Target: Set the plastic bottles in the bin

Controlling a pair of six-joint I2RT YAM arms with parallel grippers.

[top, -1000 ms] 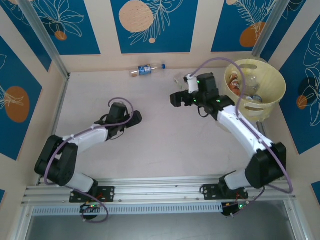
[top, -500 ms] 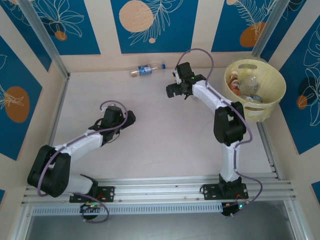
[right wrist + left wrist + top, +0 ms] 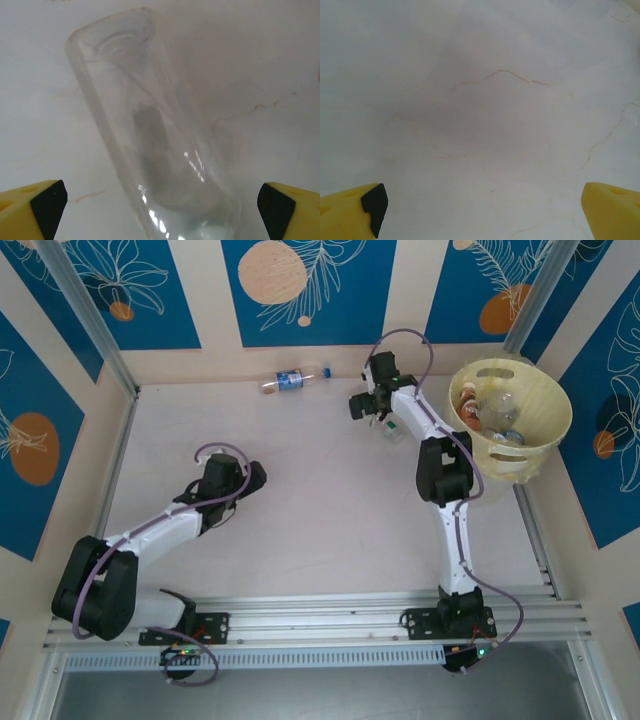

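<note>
Table (image 3: 320, 530): pale, marbled, crossed by thin veins. The bin (image 3: 541, 445) is set at its far right corner; pale yellow, round, with several bottles (image 3: 482, 412) heaped inside.

The right arm (image 3: 455, 530) is stretched far out, with its wrist just left of the bin. The left arm (image 3: 160, 525) is laid out low, well to the left of the bin and nearer the front edge.

A blue-label bottle (image 3: 291, 380) is seen lying on its side by the back wall, well left of the bin and beyond the right wrist.

A clear bottle (image 3: 150, 135) without a label is seen lying on the table near the bin's left side, its base turned away from the right gripper (image 3: 160, 205). It is framed by the yellow fingers (image 3: 37, 207), which are spread wide and kept apart from it on both sides.

The left gripper (image 3: 480, 210) is likewise spread wide, held over bare table.
</note>
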